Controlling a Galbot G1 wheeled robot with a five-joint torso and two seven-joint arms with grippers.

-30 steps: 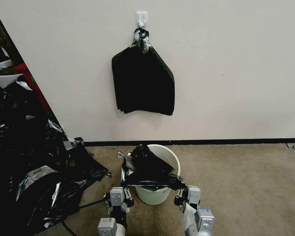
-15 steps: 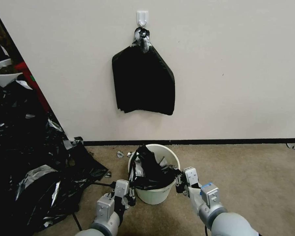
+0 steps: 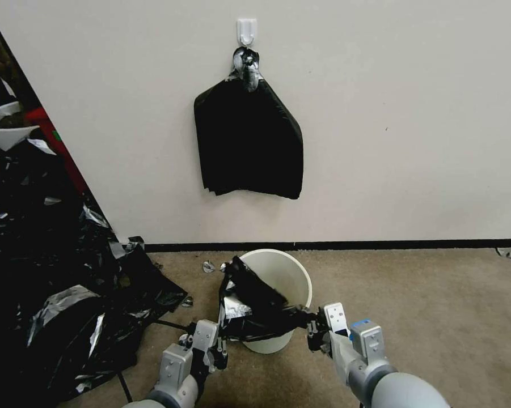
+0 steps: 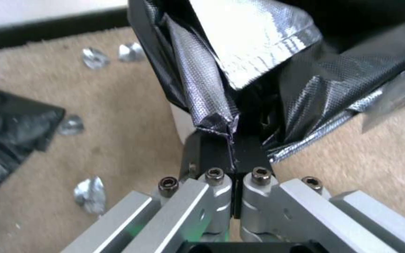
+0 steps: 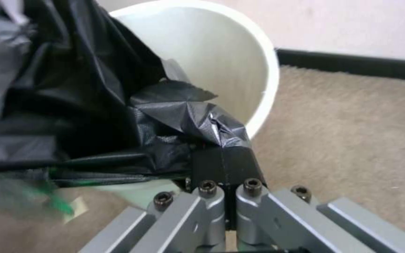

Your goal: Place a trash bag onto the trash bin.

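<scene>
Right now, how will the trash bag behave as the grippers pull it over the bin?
Probably floppy: the trash bag sags crumpled between left gripper and right gripper. Its glossy film looks slippery and likely light. The trash bin seems tilted, so might tip.

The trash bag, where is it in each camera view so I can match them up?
Head view: trash bag stretched over the near rim, between both grippers.
Left wrist view: trash bag pinched by the left gripper.
Right wrist view: trash bag pinched by the right gripper.
Shared landmark: the trash bin.
</scene>
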